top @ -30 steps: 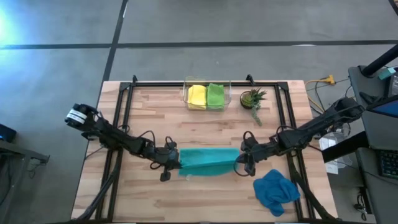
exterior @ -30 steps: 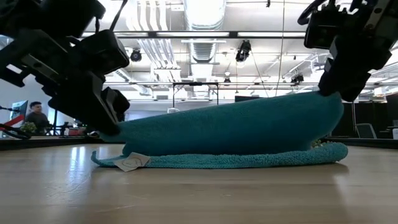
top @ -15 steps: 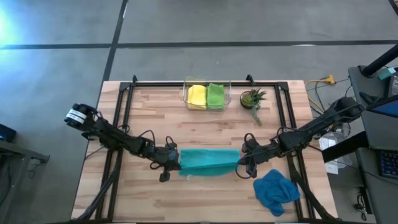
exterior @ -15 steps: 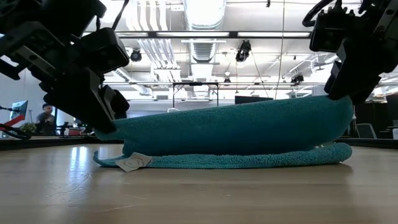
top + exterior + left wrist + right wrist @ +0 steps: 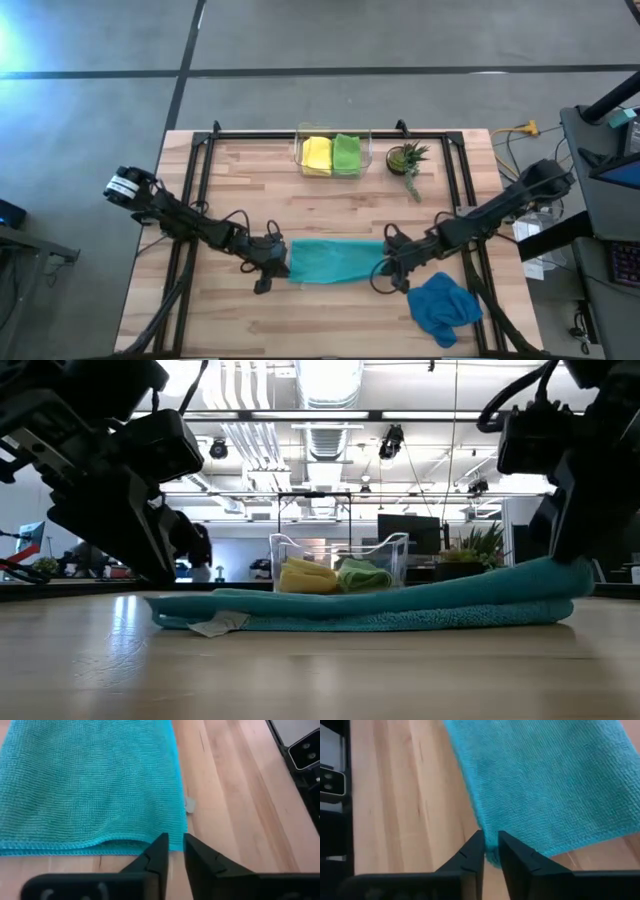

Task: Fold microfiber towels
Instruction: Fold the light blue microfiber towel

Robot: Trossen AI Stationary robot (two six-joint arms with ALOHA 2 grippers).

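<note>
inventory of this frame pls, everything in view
teal towel: 1, teal, folded flat at table centre, between the grippers
blue towel: 1, blue, crumpled, table's near right
yellow towel: 1, yellow, folded in bin
green towel: 1, lime, folded in bin beside the yellow
bin: 1, clear, far edge
plant: 1, green, right of bin
table: 1, wood
left gripper: teal towel's left end
right gripper: teal towel's right end

floor (image 5: 400,40): grey concrete, dark seams | ceiling (image 5: 330,385): bright strip lights, exposed ducts | table (image 5: 330,215): pale wood planks
</note>
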